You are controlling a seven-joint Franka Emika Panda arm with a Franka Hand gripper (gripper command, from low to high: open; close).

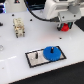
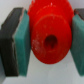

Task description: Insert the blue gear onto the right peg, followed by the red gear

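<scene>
Red gear (image 2: 49,36), edges hidden by jaws

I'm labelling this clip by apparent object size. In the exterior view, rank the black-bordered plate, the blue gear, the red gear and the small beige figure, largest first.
1. black-bordered plate
2. blue gear
3. small beige figure
4. red gear, partly hidden in the gripper, so its rank against the figure is unsure.

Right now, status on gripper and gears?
Gripper shut on red gear, held above table. Blue gear already seated on plate. Nothing blocking.
</scene>
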